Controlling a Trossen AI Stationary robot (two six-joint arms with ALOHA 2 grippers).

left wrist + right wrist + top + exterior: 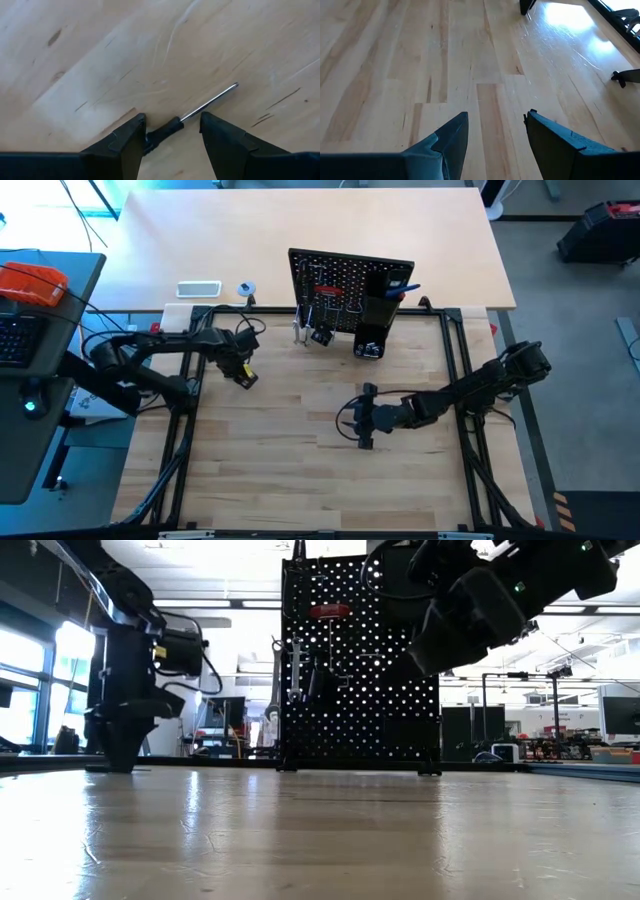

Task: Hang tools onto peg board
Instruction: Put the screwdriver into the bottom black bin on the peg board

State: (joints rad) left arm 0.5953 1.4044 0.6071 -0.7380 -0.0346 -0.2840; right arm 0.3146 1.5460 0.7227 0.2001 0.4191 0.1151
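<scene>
Risk: thin bar [200, 107] lying flat on tabletop [100, 60]; likely to roll or skid away if fingers close unevenly or too high. Left end effector [172, 132] open, straddling bar's dark end at lower centre of left wrist frame, not yet gripping. Right end effector [496, 130] open, empty, over bare tabletop. Peg board [350, 285] upright at upper centre of high frame, well apart from bar.

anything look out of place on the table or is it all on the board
One tool is off the peg board: a black-and-silver bar lies flat on the wooden table, between the fingers of the open left gripper. Nothing looks spilled or damaged.
</scene>
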